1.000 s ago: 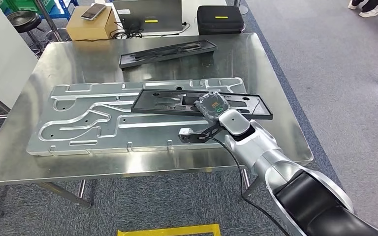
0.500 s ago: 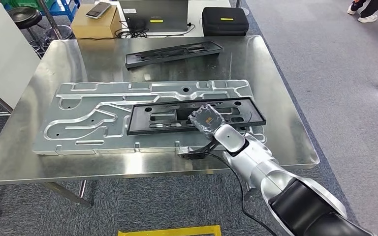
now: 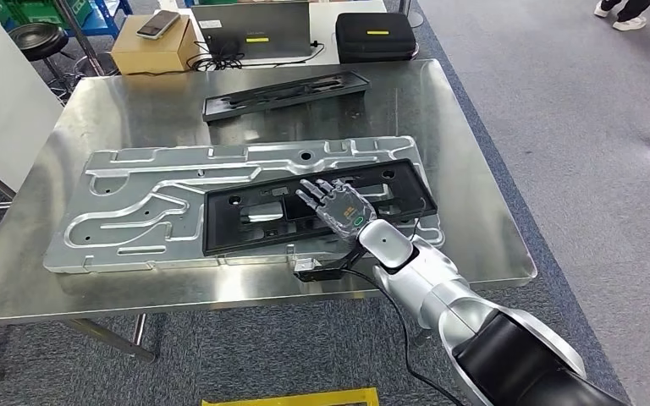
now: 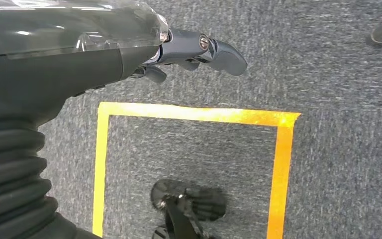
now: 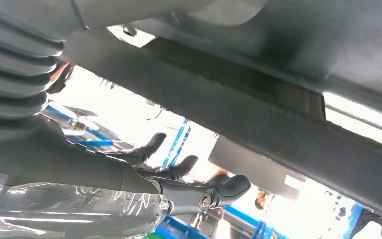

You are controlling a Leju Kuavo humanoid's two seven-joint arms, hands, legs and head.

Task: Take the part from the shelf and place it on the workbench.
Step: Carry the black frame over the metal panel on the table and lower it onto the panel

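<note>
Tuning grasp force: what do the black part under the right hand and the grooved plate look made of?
Black part: probably moulded plastic, matte, no glare, thin cut-out frame.
Grooved plate: looks like machined aluminium, bright satin grey, milled channels.
Workbench: likely brushed stainless sheet, hazy reflections.
Right hand lies open over the part.

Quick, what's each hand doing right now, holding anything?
Left hand: hangs over the floor, holds nothing; it is open.
Right hand: open, fingers spread flat over the black plastic part.
</note>
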